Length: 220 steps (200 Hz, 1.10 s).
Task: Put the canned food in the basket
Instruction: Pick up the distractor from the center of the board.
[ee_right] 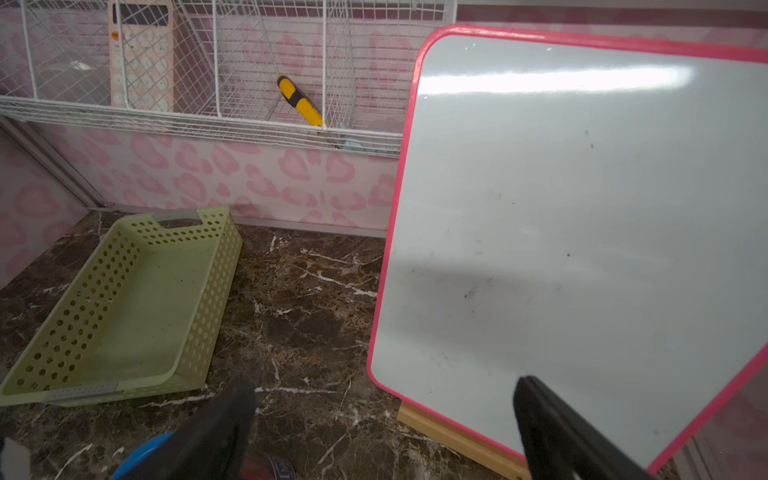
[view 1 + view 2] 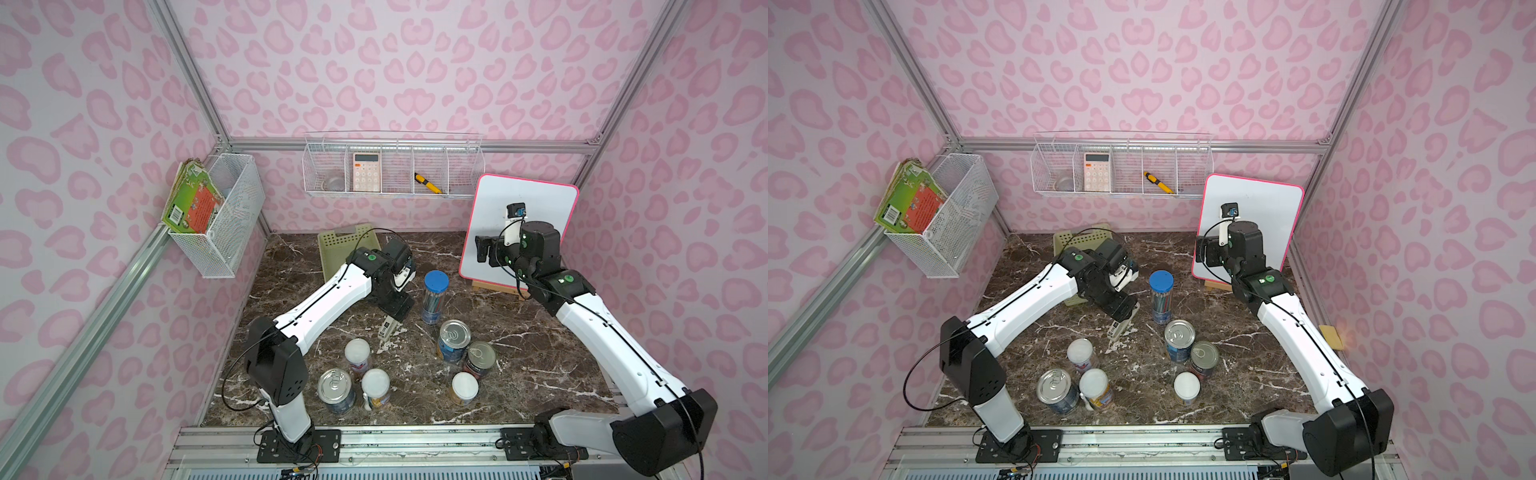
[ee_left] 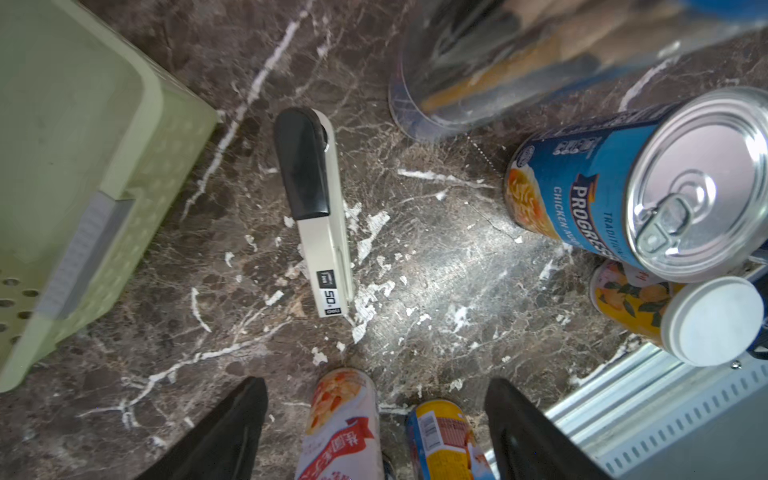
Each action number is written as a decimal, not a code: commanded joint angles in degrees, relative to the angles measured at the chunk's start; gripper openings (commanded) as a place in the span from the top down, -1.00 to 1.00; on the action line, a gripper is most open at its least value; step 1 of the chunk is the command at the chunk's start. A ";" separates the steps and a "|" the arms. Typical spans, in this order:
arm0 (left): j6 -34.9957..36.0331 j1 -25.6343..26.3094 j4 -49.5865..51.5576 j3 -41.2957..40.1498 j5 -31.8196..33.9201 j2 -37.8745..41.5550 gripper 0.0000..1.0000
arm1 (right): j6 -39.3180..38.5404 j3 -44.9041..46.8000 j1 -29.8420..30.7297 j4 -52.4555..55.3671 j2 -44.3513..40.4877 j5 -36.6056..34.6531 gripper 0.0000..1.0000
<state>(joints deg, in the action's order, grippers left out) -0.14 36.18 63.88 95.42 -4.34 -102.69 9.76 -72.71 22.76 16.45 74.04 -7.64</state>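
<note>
Cans [image 2: 455,338] stand clustered by the bench's front edge, basket [image 1: 208,316] empty near its back-left corner; left tool [image 3: 374,386] hangs wide, heading down to the stapler; right tool [image 1: 384,384] wide, moving.

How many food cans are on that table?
6, all upright. Left cluster: white-lidded can, silver-topped can, yellow-labelled can. Right cluster: blue can, dark can, orange-labelled can. None seems hidden.
</note>
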 commanded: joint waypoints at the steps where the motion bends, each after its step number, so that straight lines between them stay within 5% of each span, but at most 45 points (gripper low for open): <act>1: -2.35 -0.10 -0.44 -0.75 -3.86 -1.93 -0.72 | -1.03 -0.89 2.10 2.29 0.42 1.79 -1.00; 112: -5.95 -3.75 -9.17 -4.04 -1.15 -15.64 -0.59 | -1.32 -4.78 9.38 8.57 4.19 5.14 -1.00; 174: -7.56 -4.11 -11.53 -4.81 -3.78 -17.74 0.73 | -2.45 -17.13 10.66 21.66 14.88 14.21 -1.00; 220: -10.41 -3.74 -8.55 -4.10 -0.98 -8.12 0.96 | -0.48 -14.56 12.68 20.39 14.79 15.62 -1.00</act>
<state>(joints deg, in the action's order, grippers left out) -8.51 32.14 53.32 90.13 -6.74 -116.40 8.43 -87.09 34.61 35.46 88.79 6.68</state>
